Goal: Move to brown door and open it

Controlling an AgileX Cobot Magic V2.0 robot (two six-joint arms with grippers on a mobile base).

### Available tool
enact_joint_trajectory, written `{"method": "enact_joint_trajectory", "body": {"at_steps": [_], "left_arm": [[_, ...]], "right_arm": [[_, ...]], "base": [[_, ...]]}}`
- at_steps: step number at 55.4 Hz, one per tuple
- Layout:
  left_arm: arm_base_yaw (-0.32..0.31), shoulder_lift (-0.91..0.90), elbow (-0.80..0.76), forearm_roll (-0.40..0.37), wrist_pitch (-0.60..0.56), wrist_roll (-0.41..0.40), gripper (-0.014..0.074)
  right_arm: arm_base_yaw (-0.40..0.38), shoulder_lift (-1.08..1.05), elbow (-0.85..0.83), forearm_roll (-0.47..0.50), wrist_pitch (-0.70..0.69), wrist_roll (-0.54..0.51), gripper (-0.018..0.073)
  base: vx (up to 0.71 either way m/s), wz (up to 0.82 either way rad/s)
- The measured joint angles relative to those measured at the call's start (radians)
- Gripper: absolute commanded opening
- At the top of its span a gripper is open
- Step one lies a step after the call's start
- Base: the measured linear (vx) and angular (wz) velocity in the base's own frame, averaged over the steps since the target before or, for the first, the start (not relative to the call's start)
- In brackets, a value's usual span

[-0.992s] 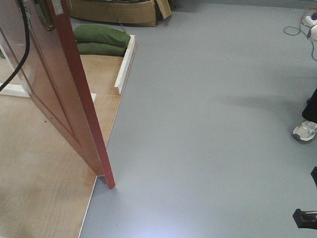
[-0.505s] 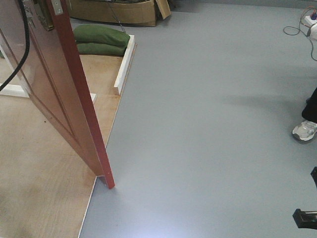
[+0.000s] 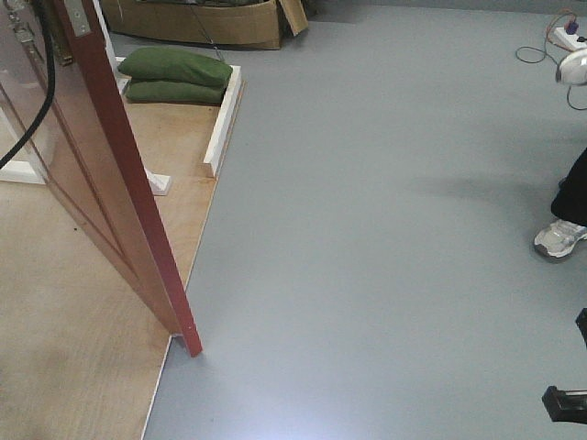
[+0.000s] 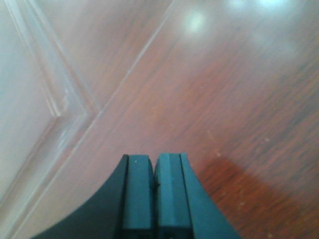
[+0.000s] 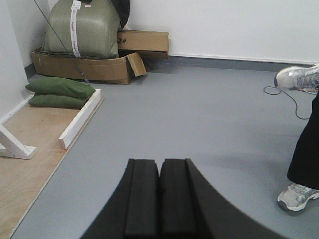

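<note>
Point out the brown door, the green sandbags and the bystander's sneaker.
brown door (image 3: 83, 174), front-facing view, on its glossy panelled face.
green sandbags (image 3: 174, 66), front-facing view, middle of the upper bag.
sneaker (image 3: 559, 238), front-facing view, on its upper.

— What does the left gripper (image 4: 154, 158) look like?
— Two dark teal-black blocks with flat tips; the outer shells flare wide toward the wrist.
— And the right gripper (image 5: 160, 162)?
— Same shape, in matte black.

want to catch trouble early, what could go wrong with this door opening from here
The left gripper is shut close to the glossy brown door, gripping nothing, so it may slide off. The black cable hanging across the door could snag. A person's shoe stands nearby on the right.
</note>
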State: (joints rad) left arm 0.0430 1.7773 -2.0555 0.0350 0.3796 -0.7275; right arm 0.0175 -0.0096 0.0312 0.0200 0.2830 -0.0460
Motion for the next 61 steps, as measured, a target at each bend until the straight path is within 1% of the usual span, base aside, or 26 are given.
{"method": "enact_joint_trajectory", "body": {"at_steps": [36,61], "left_arm": [[0.001,0.0,0.0,0.002,0.001,0.0,-0.0003],[0.01,-0.005,0.0,0.013,0.005,0.0,-0.0003]], "right_arm": [[0.0,0.0,0.0,0.0,0.0,0.0,0.0],[0.0,0.0,0.0,0.0,0.0,0.0,0.0]], "base": [[0.01,-0.01],[0.08,-0.05]]}}
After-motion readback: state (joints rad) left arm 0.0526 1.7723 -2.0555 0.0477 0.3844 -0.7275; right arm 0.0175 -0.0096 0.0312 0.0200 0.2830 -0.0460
